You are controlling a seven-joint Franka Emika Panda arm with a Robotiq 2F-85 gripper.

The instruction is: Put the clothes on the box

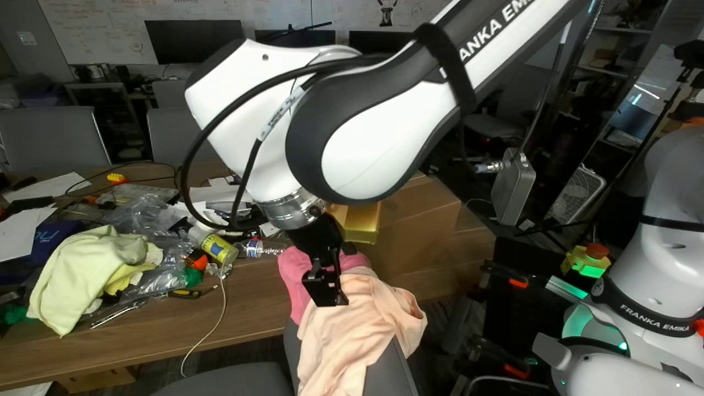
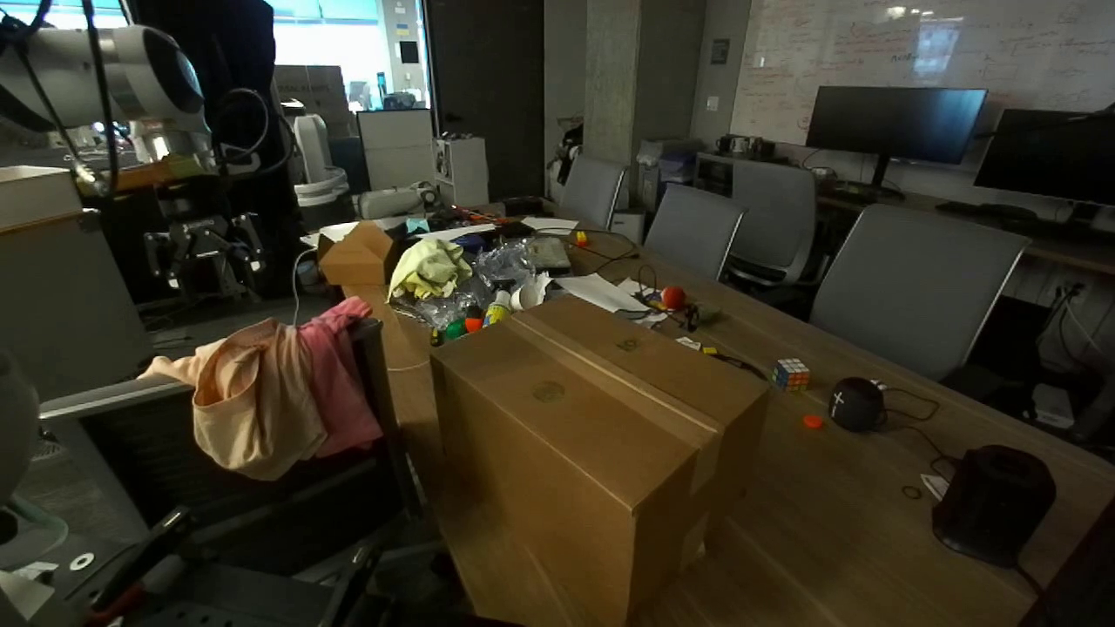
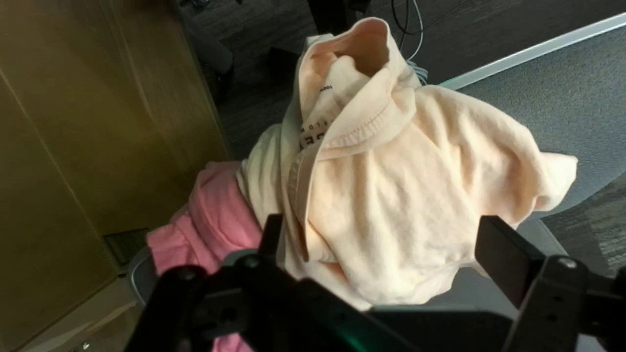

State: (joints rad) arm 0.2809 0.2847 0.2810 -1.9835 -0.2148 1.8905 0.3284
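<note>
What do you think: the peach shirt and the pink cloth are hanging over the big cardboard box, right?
Not the box: the peach shirt and the pink cloth are hanging over the back of a grey chair, as both exterior views show.

Forearm (image 1: 522, 47): I was white there, with dark grey along the side.
Lettering (image 1: 498, 25): white capitals crossed my dark grey, "ANKA EMI" being legible.
Strap (image 1: 451, 69): plain black, it circled my forearm.
Joint cover (image 1: 385, 137): mine bulged in a white teardrop edged with dark grey.
Wrist housing (image 1: 231, 82): I showed curved white, with a small dark round spot.
Cable (image 1: 214, 125): black, it looped outside my shell.
Tag (image 1: 280, 113): white with small print, it wrapped my thinner black lead (image 1: 246, 173).
Collar (image 1: 286, 212): my silver metal bore a dark screw (image 1: 315, 210).
Gripper (image 3: 384, 242): I was black and angular, with round screw heads (image 3: 567, 262).
Fingertips (image 3: 506, 254): mine were blocky and black.
</note>
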